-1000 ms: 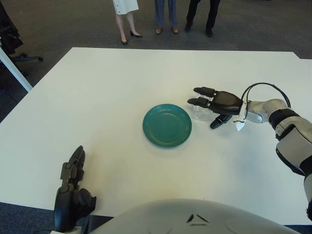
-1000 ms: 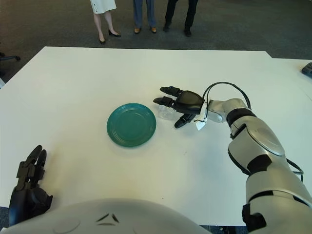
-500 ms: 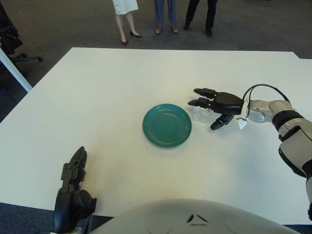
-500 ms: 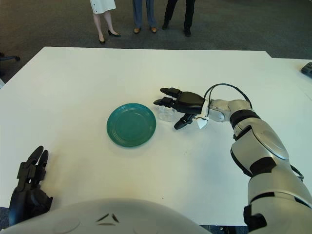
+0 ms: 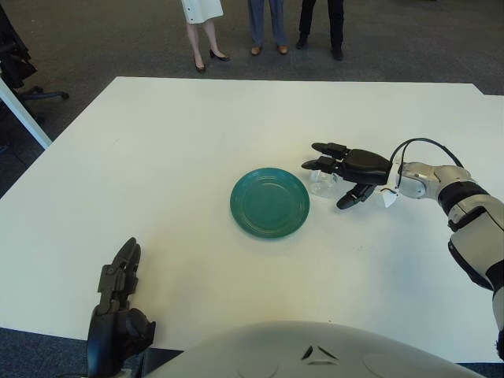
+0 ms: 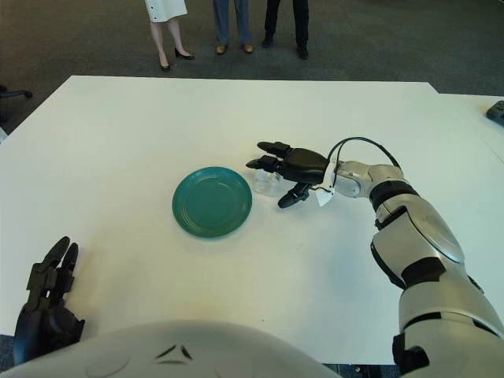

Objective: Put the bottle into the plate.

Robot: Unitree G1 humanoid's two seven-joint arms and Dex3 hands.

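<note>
Office or lab demo space: dark carpet floor (image 5: 118,39), big white table (image 5: 173,134), office chair (image 5: 20,67) by its far-left corner, onlookers (image 5: 260,24) standing beyond its far edge.

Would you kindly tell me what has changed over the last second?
The right robot hand has crept slightly left, toward the plate, fingers spread over the clear bottle without gripping it. Plate, bottle and the left robot hand at the table's near edge are unmoved.

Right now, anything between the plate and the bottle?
Nothing: bare white table separates the green plate from the clear bottle under the right hand, shown in both eye views.
</note>
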